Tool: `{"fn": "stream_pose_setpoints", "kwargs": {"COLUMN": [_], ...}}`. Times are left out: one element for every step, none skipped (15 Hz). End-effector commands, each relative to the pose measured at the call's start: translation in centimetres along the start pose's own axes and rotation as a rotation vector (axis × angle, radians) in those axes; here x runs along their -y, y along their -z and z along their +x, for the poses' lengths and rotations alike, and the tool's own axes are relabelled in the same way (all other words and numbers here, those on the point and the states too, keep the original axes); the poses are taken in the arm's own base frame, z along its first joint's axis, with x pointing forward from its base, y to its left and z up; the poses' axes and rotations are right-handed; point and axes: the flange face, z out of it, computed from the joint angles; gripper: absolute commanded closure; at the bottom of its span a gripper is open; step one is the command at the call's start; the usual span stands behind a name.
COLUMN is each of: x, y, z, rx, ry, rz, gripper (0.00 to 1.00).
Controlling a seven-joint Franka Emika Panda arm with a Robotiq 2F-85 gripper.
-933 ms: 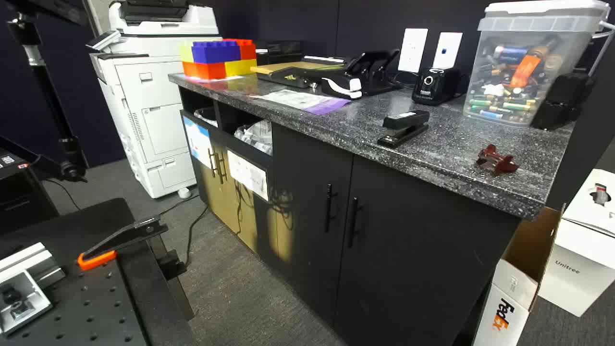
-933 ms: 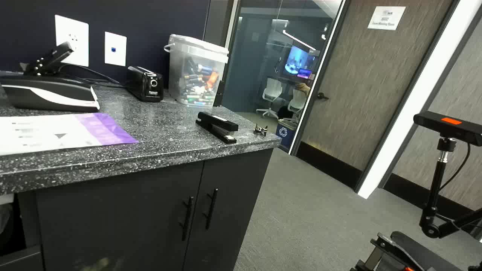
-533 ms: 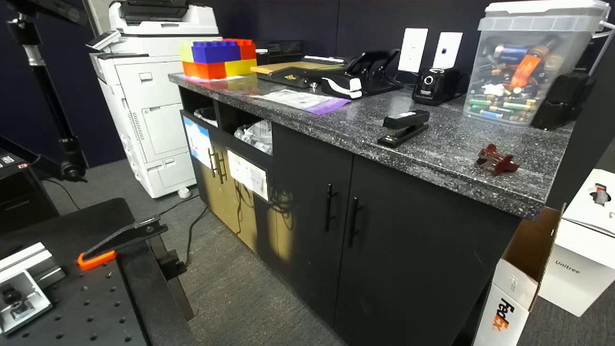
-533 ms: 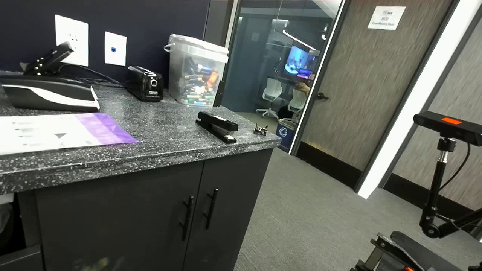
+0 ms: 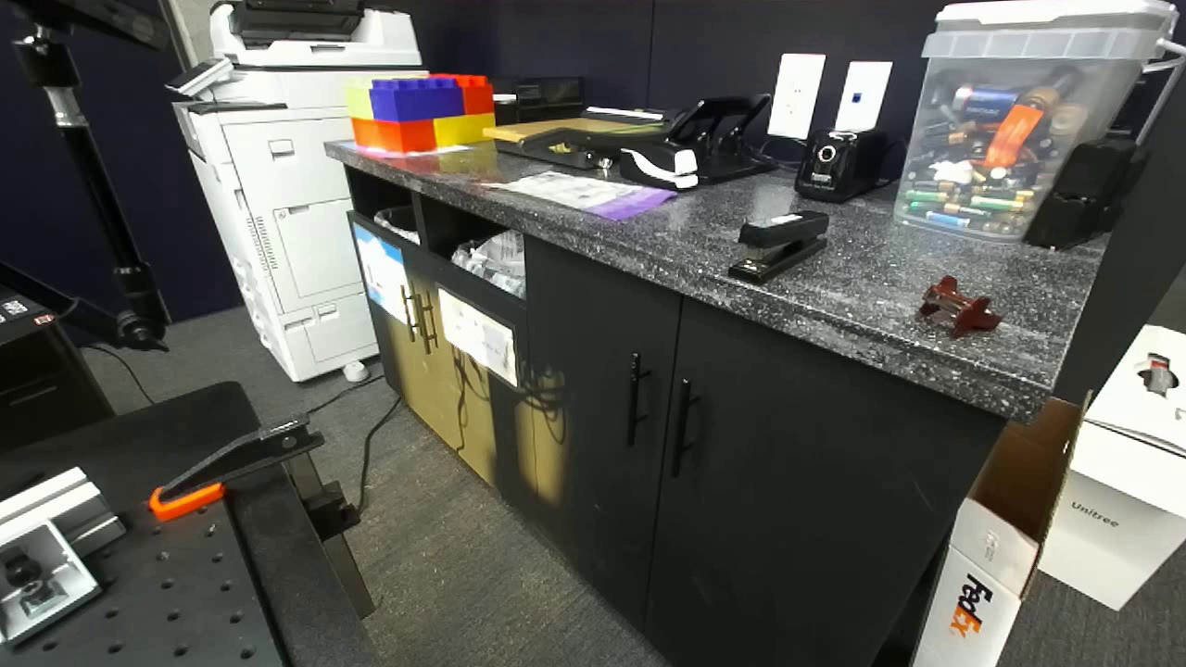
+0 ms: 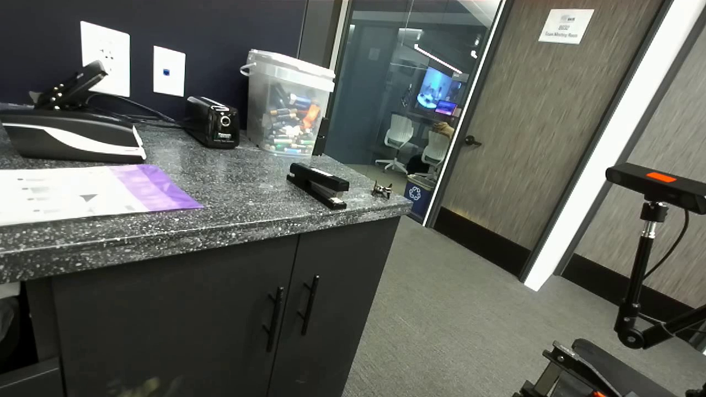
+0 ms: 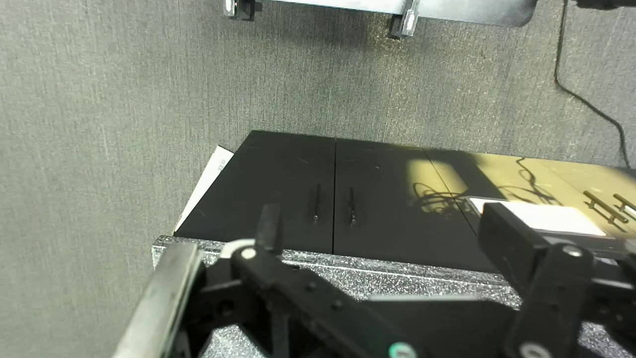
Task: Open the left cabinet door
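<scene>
Step in hand, I am judging: approach. The left door is sitting closed beneath the worktop, its handle standing near its 3 o'clock edge in an exterior view. The pincer is gaping in the wrist view, gripping nothing. I am expecting the next move to need straddling that handle, missing the neighbouring handle at its 4 o'clock, then clamping and pulling.
</scene>
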Motion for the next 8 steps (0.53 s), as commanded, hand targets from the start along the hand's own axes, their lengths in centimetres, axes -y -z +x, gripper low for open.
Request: {"fn": "stream_pose_setpoints", "kwargs": {"x": [0.0, 0.0, -0.5, -1.4, -2.2, -3.1, -3.7, -4.4], "y": [0.1, 0.1, -0.9, -2.2, -3.4, -5.4, -7.2, -9.6], "z": [0.0, 0.0, 0.4, 1.0, 1.4, 2.1, 2.7, 3.4], "rx": [0.001, 0.001, -0.006, 0.002, 0.011, 0.017, 0.017, 0.024], "ry": [0.000, 0.000, -0.008, -0.018, -0.030, -0.037, -0.048, -0.057], "rz": [0.000, 0.000, -0.005, -0.001, 0.006, 0.009, 0.017, 0.017], "gripper": [0.00, 0.00, 0.00, 0.00, 0.00, 0.00, 0.00, 0.00]}}
